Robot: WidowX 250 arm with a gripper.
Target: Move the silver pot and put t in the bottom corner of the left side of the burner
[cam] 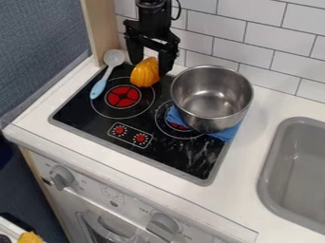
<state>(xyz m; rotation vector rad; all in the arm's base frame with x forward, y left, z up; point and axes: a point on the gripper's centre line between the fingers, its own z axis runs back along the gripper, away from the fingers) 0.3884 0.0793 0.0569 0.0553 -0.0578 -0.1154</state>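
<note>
1 silver pot point(211, 102) on blue cloth point(226, 134); gripper point(149, 67) nr orange obj point(145, 75).

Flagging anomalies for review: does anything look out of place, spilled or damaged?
The silver pot sits on a crumpled blue cloth, odd on a stovetop. Whitish streaks, smears or reflections, show at the stovetop's near right.

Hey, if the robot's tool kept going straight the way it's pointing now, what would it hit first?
The tool points down at the ridged orange thing, so probably that, then the black stovetop; depth is hard to judge from this one view.
</note>
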